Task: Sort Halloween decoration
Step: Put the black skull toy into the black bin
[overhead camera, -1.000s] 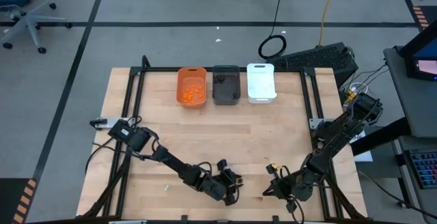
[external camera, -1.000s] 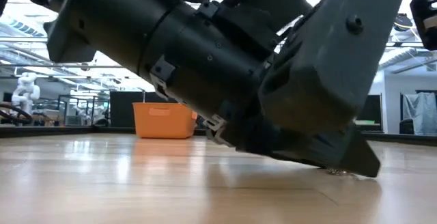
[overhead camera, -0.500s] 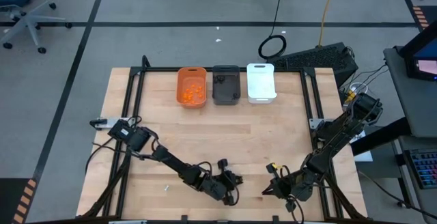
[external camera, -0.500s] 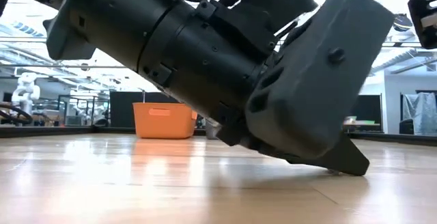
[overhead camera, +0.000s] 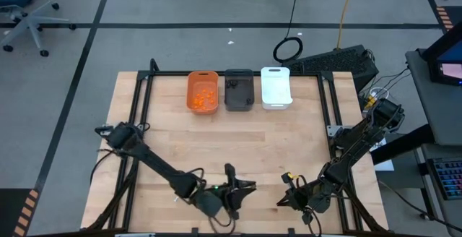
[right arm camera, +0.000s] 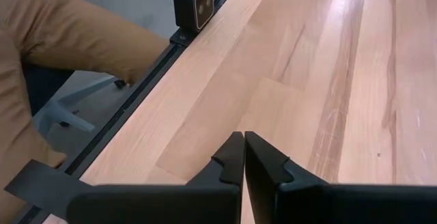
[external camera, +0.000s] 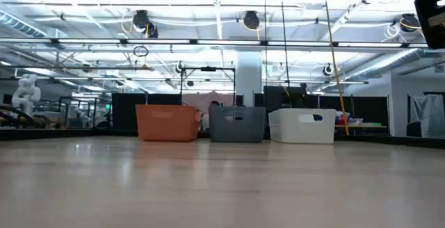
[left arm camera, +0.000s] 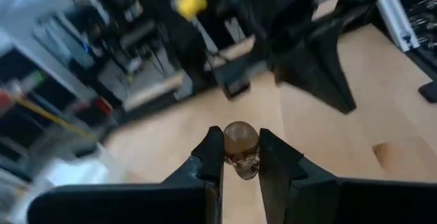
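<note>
My left gripper (overhead camera: 245,188) is near the table's front edge, a little left of the middle, and is shut on one Halloween decoration, a small dark brown skull-like lump (left arm camera: 240,142). It points toward the right arm. My right gripper (overhead camera: 281,202) waits close by to its right, shut and empty (right arm camera: 244,149). At the far edge stand an orange bin (overhead camera: 203,91) holding orange pieces, a dark grey bin (overhead camera: 239,89) and a white bin (overhead camera: 276,87). My left gripper pinches the brown lump by its two sides (left arm camera: 239,161) between its two fingers. The lump's rounded top stands out past the fingertips (left arm camera: 213,149). The fingers come about level, pointing toward the table's right. The lump is lifted clear of the table.
The low view shows the three bins in a row, orange (external camera: 165,122), grey (external camera: 236,124) and white (external camera: 302,126), across bare wood. A person's tan-clad leg (right arm camera: 61,33) is beside the near table edge, by a small camera box (right arm camera: 194,2).
My left gripper has risen from the tabletop and rolled about its own axis. It filled the low view before and is now out of it. The small lump that lay under its fingertips has come up with it, clear of the table.
</note>
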Tool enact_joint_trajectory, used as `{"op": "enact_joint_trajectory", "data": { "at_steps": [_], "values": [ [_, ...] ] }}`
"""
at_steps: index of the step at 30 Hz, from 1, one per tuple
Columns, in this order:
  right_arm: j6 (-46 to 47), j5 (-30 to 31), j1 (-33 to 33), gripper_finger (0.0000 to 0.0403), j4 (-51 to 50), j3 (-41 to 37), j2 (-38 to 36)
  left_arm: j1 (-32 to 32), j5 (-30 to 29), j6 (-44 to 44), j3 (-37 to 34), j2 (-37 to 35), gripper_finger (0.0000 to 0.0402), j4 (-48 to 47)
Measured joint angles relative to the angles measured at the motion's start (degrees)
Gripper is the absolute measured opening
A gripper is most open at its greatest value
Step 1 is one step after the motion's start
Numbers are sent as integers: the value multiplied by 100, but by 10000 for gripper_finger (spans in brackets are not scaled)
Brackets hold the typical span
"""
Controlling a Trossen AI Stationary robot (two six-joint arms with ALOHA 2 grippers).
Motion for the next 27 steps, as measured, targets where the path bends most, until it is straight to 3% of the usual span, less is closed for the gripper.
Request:
{"op": "enact_joint_trajectory", "data": {
  "at_steps": [7,15,27],
  "values": [
    [-3,0,0,0,6,0,0,-232,-67,1756,-2,-537,50,-43],
    [-22,2,-9,0,6,0,0,-418,-67,4670,0,-532,51,-21],
    [-46,2,-9,0,6,0,0,-460,-34,5500,0,-531,51,20]
  ]
}}
